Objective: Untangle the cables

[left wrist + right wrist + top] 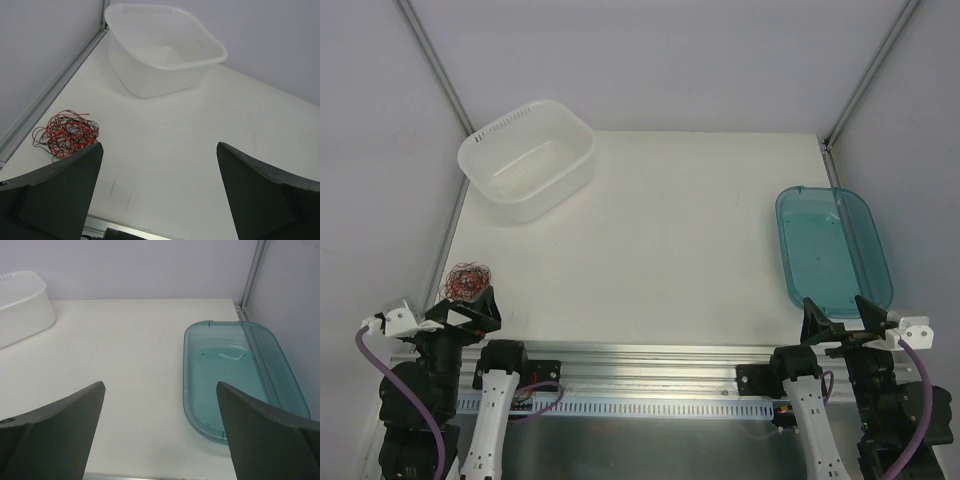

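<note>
The cables (466, 281) are a small tangled ball of thin red and black wires at the table's near left; they also show in the left wrist view (66, 133). My left gripper (468, 311) is open and empty, just near-side of the ball, with the ball beyond its left finger (55, 192). My right gripper (843, 317) is open and empty at the near right, far from the cables; its fingers (270, 435) frame bare table and the tray's near end.
A white plastic tub (527, 158) stands at the far left, also in the left wrist view (162, 47) and at the right wrist view's left edge (22, 307). A teal transparent tray (832, 246) lies at the right, also in the right wrist view (237, 375). Grey walls enclose the table.
</note>
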Tool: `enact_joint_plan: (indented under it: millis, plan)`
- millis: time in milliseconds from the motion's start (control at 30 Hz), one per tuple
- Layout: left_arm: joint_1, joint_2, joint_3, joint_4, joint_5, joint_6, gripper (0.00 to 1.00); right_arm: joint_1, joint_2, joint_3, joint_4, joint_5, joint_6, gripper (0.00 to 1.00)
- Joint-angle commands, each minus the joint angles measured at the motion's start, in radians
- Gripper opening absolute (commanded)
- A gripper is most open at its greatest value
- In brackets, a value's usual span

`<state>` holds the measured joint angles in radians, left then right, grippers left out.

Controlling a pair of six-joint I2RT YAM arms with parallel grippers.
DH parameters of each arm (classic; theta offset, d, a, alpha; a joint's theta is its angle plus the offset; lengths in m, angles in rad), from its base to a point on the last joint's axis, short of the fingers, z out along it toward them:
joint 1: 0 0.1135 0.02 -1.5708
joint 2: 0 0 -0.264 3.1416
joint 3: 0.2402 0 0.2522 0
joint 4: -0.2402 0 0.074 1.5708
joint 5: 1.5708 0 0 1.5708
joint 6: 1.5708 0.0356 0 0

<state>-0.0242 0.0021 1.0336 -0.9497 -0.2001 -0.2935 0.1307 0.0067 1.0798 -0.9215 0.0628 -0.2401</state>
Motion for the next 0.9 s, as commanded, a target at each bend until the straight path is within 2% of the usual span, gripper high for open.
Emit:
enact_joint_plan:
  millis: [0, 133, 267, 500, 733, 867]
  plan:
    - [0.010, -0.168, -0.003, 0.002, -0.025, -0.024, 0.99, -0.013, -0.134, 0.017, 0.018, -0.012, -0.005, 0.99]
    - [0.010, -0.168, -0.018, 0.002, -0.027, -0.036, 0.99, -0.013, -0.132, 0.009, 0.018, -0.053, 0.019, 1.00]
    - [0.010, -0.165, -0.035, 0.002, -0.048, -0.067, 0.99, -0.016, -0.117, -0.018, 0.026, -0.179, 0.088, 1.00]
    - [0.010, -0.093, -0.064, 0.002, -0.042, -0.171, 0.99, -0.029, 0.034, -0.064, -0.002, -0.322, 0.189, 1.00]
    - [0.010, 0.138, -0.145, 0.022, -0.113, -0.314, 0.99, -0.031, 0.199, -0.109, -0.040, -0.388, 0.306, 0.99]
    - [0.009, 0.292, -0.168, 0.034, -0.166, -0.393, 0.99, -0.031, 0.265, -0.126, -0.062, -0.422, 0.302, 1.00]
